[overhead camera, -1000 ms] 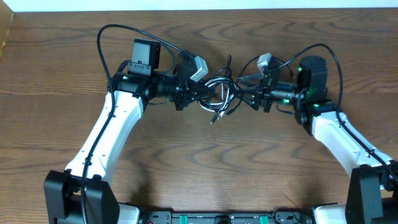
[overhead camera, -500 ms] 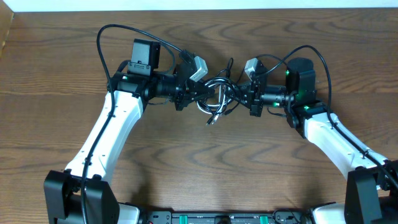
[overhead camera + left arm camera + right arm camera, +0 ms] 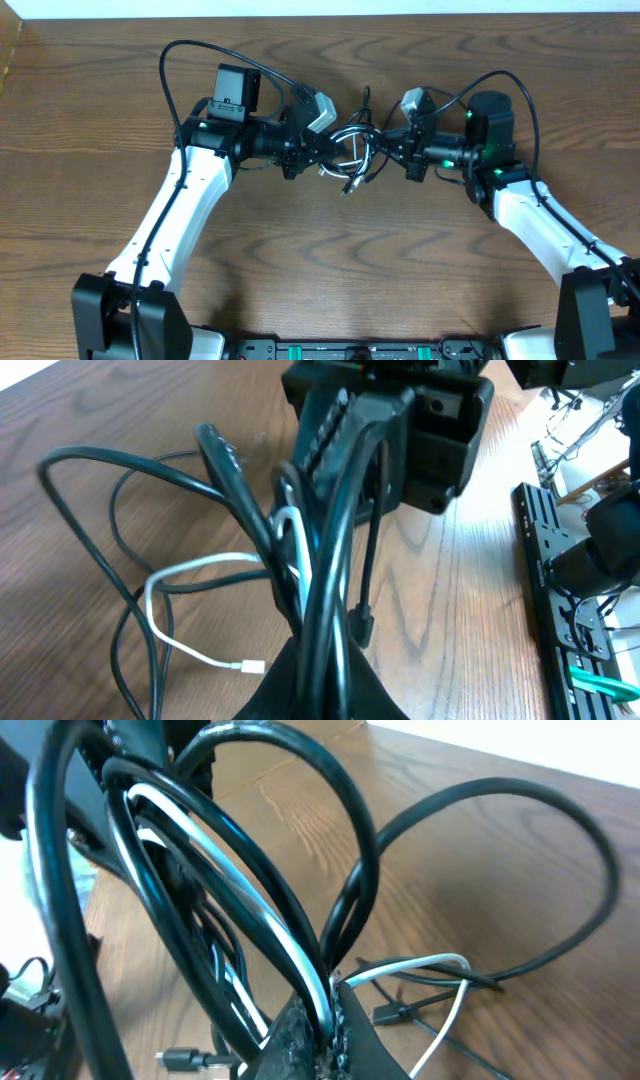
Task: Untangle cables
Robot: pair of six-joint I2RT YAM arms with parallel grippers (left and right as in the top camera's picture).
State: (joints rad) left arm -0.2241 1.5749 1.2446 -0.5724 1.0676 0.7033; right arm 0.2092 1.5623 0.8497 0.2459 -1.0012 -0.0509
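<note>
At upper centre, the left gripper (image 3: 322, 152) and right gripper (image 3: 390, 150) each pinch the tangled cables (image 3: 352, 157). Next, I reckon, they draw apart gently.

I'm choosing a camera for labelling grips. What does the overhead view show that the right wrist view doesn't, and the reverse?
Only overhead: both arms whole, the left gripper and right gripper reaching the cables from opposite sides. Only right wrist: the right fingertips closed on black and white strands, and a small black plug dangling above the table. Both: the tangled cables above the wooden table.
</note>
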